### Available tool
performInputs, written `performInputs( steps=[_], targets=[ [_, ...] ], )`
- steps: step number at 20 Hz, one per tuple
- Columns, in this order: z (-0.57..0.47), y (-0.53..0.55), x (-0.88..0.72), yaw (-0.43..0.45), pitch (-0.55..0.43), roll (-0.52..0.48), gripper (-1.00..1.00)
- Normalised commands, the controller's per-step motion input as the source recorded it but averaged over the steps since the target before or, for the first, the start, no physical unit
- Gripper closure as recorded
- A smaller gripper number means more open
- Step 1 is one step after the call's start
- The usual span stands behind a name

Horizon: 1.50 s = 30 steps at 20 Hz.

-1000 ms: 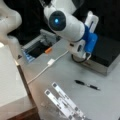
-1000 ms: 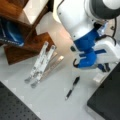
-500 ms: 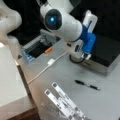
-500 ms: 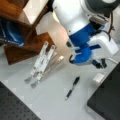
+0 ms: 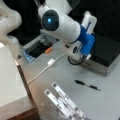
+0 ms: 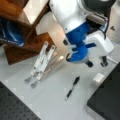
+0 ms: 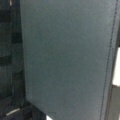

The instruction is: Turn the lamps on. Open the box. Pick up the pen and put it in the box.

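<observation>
The box (image 5: 108, 55) stands at a front view's right with its black lid down flat, and its lid (image 6: 108, 101) fills the lower right corner in a front view. Its small white latch (image 6: 98, 78) shows at the front edge. My gripper (image 6: 97, 62) hangs just above that edge, its two dark fingers apart and nothing between them. It also shows low under the blue wrist as my gripper (image 5: 83, 58). The wrist view holds only the dark lid (image 7: 67, 57) from close up. The black pen (image 5: 87, 85) lies on the table in front of the box, seen again as the pen (image 6: 72, 87). The lamps, long white bars (image 5: 65, 103), lie nearer the front.
A white cable with its plug (image 5: 51, 62) runs across the table. An open grey tray (image 5: 37, 48) with an orange item sits at the back left. A wooden shelf (image 6: 22, 30) stands beside the white bars (image 6: 41, 62). A black perforated mat (image 6: 15, 110) lies at the bottom left.
The arm's upper joints have swung a little to the left while the hand stays over the box's front edge. Pen, lamps and lid have not moved.
</observation>
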Motion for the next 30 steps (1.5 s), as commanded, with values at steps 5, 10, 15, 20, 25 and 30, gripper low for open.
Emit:
performInputs(
  steps=[5, 10, 15, 20, 25, 30],
  targets=[
    [-0.15, -0.31, 0.2, 0.284, 0.093, -0.022, -1.0],
    [-0.37, -0.32, 0.11, 0.293, 0.045, -0.025, -1.0],
    [-0.37, -0.23, -0.04, 0.242, -0.002, 0.013, -1.0],
    [-0.28, -0.08, -0.13, 0.163, -0.035, 0.068, -1.0],
    [-0.22, 0.03, -0.18, 0.074, -0.054, 0.115, -1.0],
    [-0.22, 0.07, -0.19, -0.001, -0.094, 0.139, -1.0]
  ],
)
